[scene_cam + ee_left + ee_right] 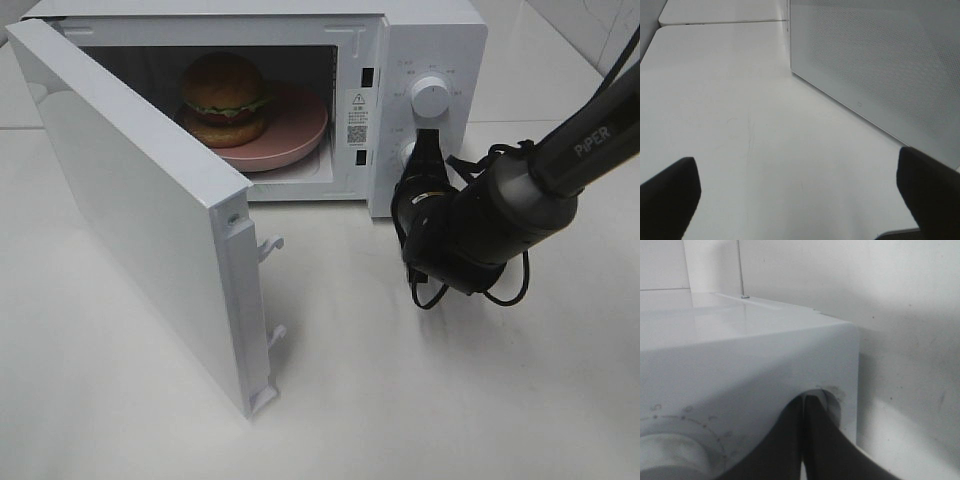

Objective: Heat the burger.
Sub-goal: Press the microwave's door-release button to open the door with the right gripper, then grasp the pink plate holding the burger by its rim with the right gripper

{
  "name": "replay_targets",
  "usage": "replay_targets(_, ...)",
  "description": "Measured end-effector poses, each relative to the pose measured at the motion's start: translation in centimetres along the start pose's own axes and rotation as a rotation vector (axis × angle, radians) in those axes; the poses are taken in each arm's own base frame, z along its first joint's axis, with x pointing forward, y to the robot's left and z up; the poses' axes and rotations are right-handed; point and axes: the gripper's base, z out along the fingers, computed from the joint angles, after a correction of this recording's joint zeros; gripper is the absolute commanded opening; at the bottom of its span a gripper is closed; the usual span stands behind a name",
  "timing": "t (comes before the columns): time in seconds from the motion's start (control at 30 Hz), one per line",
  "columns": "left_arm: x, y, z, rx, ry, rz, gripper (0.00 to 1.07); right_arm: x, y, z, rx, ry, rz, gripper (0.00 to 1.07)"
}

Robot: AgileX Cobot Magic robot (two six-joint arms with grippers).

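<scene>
The burger (pixel 224 98) is seen inside the microwave (pixel 430 40), resting on a pink plate (pixel 300 135) toward the nine o'clock side of the cavity. A golden-brown domed bun is shown above a green lettuce edge, with dark filling layers and a lower bun beneath. It stands upright and looks round, so no long axis is offered.

In the exterior high view the right gripper (pixel 428 148) is pressed shut, with nothing held between its jaws. Its tips are set against the control panel at the lower knob (pixel 408 152), just under the upper knob (pixel 430 95). From this gripper the burger lies at about ten o'clock, behind the front frame of the cavity.

The door (pixel 130 200) stands wide open, swung out from its hinge toward five o'clock over the surface (pixel 400 380). The next move is judged to turn on this relation: the door lies between the burger and any heating, and it must be closed before a knob is of use.

The left gripper (pixel 800 192) is spread wide and empty, as shown in its wrist view, where a white perforated panel (pixel 880 65) is faced nearby. This is probably the door's outer face. The left arm is therefore judged the nearer one for pushing the door shut.
</scene>
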Motion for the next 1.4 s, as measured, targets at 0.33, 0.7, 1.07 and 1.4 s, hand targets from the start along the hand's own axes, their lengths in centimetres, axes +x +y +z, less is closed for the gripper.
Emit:
replay_targets(0.33, 0.0, 0.0, 0.0, 0.000, 0.000, 0.000, 1.00, -0.3, 0.4, -1.4, 0.034, 0.055, -0.038, 0.00)
replay_targets(0.7, 0.0, 0.0, 0.0, 0.000, 0.000, 0.000, 1.00, -1.4, -0.1, -3.4, 0.085, 0.095, -0.115, 0.00)
replay_targets(1.07, 0.0, 0.0, 0.0, 0.000, 0.000, 0.000, 1.00, -3.5, -0.4, -7.5, 0.171, 0.170, -0.319, 0.01)
replay_targets(1.4, 0.0, 0.0, 0.0, 0.000, 0.000, 0.000, 1.00, -4.2, -0.2, -10.0, 0.226, 0.273, -0.526, 0.04)
